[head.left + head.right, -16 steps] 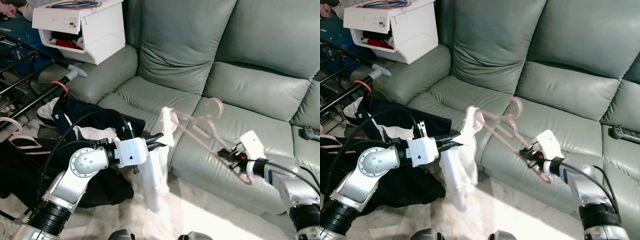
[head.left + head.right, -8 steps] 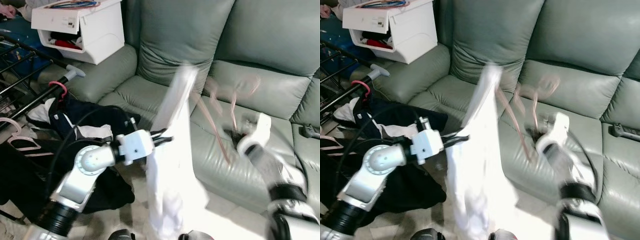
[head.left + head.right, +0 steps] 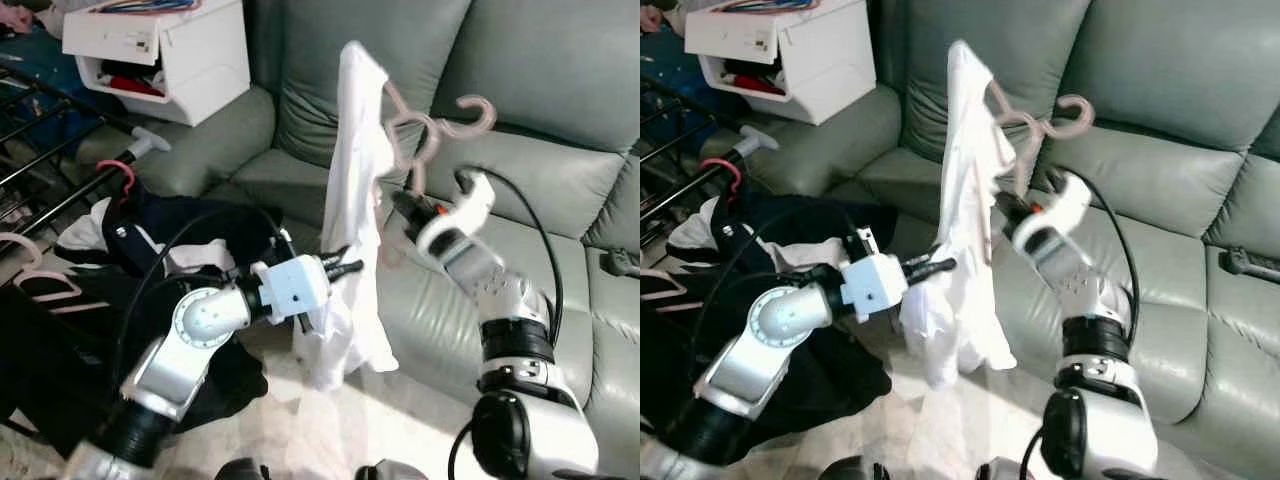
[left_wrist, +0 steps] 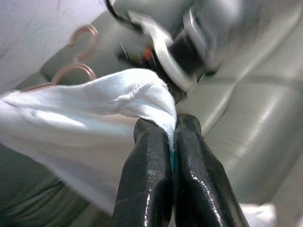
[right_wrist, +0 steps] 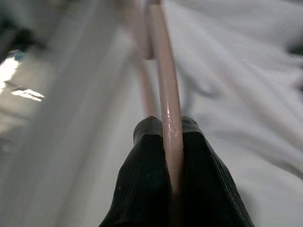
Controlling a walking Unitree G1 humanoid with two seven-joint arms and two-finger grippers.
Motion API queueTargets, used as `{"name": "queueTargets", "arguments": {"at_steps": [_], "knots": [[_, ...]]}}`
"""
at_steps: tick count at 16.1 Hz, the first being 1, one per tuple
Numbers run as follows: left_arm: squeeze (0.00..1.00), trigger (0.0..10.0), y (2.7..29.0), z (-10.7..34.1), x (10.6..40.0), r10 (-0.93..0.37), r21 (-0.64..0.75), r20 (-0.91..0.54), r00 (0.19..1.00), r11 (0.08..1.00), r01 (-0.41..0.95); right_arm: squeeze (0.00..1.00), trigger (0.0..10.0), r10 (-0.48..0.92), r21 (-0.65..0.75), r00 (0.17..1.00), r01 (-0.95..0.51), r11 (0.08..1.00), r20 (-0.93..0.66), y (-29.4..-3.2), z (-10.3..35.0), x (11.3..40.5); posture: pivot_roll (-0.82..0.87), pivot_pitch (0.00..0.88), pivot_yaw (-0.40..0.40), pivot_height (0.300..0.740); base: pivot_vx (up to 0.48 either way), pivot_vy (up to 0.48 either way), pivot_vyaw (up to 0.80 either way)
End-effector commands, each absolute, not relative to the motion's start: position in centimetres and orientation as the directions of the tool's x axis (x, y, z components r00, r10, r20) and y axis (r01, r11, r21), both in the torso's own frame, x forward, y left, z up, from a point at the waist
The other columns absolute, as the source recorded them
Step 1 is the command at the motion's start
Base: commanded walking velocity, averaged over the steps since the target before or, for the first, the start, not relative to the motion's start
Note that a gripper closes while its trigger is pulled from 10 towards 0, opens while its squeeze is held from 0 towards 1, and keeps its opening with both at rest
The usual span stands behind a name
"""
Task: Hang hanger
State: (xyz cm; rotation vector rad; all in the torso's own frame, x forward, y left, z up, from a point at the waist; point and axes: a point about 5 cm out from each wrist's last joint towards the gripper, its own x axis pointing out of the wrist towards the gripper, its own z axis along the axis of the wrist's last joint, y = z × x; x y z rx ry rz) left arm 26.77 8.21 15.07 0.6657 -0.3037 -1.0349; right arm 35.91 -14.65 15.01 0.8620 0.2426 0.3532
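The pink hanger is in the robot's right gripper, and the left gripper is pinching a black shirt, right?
Not quite: the cloth pinched by the left gripper is white, not black, as the left wrist view shows. The right gripper does hold the pink hanger.

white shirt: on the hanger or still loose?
Partly on: white shirt draped over one end of the pink hanger; left pincer pinches its fabric.

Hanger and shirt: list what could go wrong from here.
1. The shirt hangs from one end of the hanger; a tilt could slide it off.
2. The left pincer grips the cloth while the right pincer lifts the hanger; pulling apart may strip the shirt off.
3. The right pincer clamps only a thin bar, so the hanger might twist.
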Motion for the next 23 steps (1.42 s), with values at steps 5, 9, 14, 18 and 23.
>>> {"name": "queueTargets", "arguments": {"at_steps": [5, 9, 14, 18, 23], "knots": [[0.0, 10.0, 9.5, 13.1, 27.6, -0.842, 0.704, -0.165, 0.513, 0.264, 0.66, 0.0, 10.0, 0.532, 0.785, 0.836, -0.418, 0.458, 0.135, -13.6, 19.3, 32.9, -0.02, 0.0, -0.002, 0.74, 0.0, 0.0, 0.0], [0.0, 10.0, 8.3, 14.4, 26.6, -0.869, 0.753, -0.022, 0.494, 0.31, 0.58, 0.0, 10.0, 0.336, 0.852, 0.942, -0.188, 0.488, 0.016, -15.9, 17.1, 33.9, -0.02, 0.0, -0.01, 0.74, 0.0, 0.0, 0.0], [0.0, 10.0, 9.8, 14.1, 25.3, -0.841, 0.693, 0.035, 0.54, 0.41, 0.593, 0.0, 10.0, 0.146, 0.753, 0.985, -0.026, 0.657, -0.093, -20.7, 15.9, 35.2, 0.01, 0.0, -0.028, 0.74, 0.0, 0.0, 0.0], [0.61, 10.0, 9.9, 12.3, 24.1, -0.853, 0.563, -0.038, 0.521, 0.412, 0.716, 0.0, 10.0, 0.062, 0.411, 0.998, -0.064, 0.909, 0.019, -23.0, 17.6, 35.7, 0.01, 0.0, -0.032, 0.74, 0.0, 0.0, 0.0], [1.0, 10.0, 8.2, 11.0, 23.4, -0.895, 0.455, -0.114, 0.431, 0.339, 0.824, 0.0, 10.0, 0.211, 0.165, 0.959, -0.243, 0.956, 0.19, -19.9, 20.4, 35.7, -0.01, 0.0, -0.026, 0.74, 0.0, 0.0, 0.0]]}}
